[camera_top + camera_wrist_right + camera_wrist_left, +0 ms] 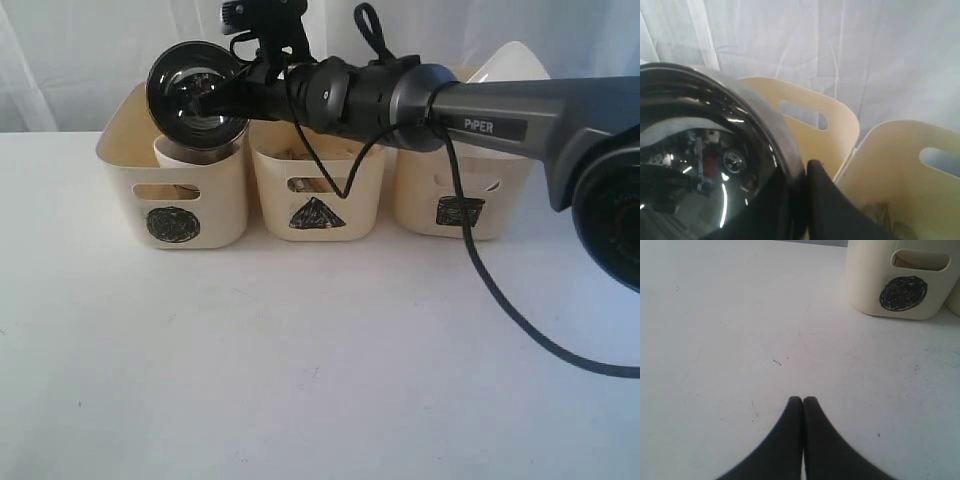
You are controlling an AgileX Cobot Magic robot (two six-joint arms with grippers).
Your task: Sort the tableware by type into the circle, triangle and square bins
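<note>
My right gripper (244, 78) reaches across to the left and is shut on the rim of the steel bowl (195, 95). It holds the bowl tilted on its side above the circle bin (185, 205). In the right wrist view the bowl (700, 160) fills the near side, its rim pinched at the right gripper (802, 170). A small white bowl (195, 155) sits inside the circle bin. The large white plate (515, 60) stands in the square bin (450, 205). My left gripper (803, 399) is shut and empty over bare table, near the circle bin (900, 285).
The triangle bin (318, 200) stands between the other two, with something brownish inside. A black cable (500, 290) hangs from the right arm down to the white table (300, 380). White curtain hangs behind the bins. Two cream bin walls (810, 120) lie beyond the bowl.
</note>
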